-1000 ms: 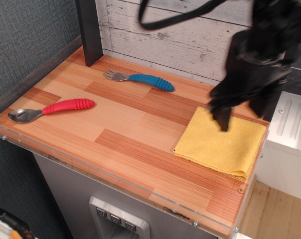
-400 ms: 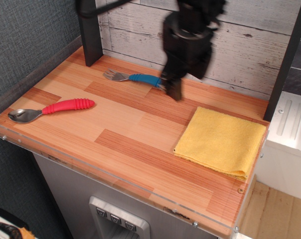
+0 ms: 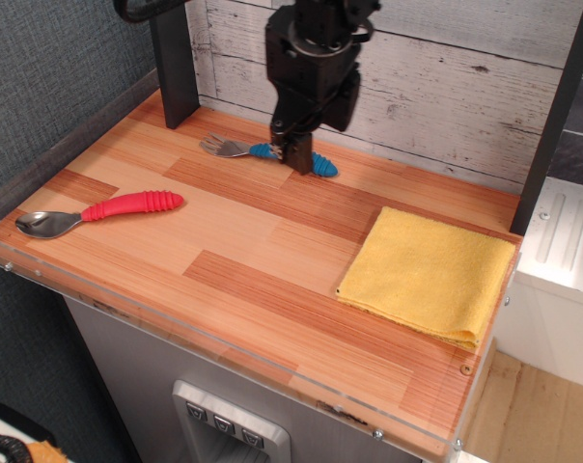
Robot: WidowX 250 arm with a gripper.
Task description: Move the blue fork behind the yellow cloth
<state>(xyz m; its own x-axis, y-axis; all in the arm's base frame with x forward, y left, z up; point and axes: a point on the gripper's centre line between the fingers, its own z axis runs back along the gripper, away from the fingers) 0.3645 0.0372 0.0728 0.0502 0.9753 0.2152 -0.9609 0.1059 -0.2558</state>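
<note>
The blue fork (image 3: 322, 165) lies near the back of the wooden table (image 3: 243, 260), with its silver tines (image 3: 219, 147) pointing left. My gripper (image 3: 293, 152) is directly over the middle of the fork's blue handle, low and near the table. Its dark fingers (image 3: 300, 157) hide that part of the handle and look open, one on each side. The yellow cloth (image 3: 429, 275) lies flat at the right front of the table, well to the right of the gripper.
A red-handled silver spoon (image 3: 127, 205) lies at the left front. A black post (image 3: 173, 58) stands at the back left corner and another (image 3: 552, 116) at the back right. A white plank wall (image 3: 446, 87) closes the back. A clear lip runs along the front edge (image 3: 224, 347).
My gripper has moved from above the yellow cloth leftward along the back of the table to above the blue fork's handle. The fork, spoon and cloth have not moved.
</note>
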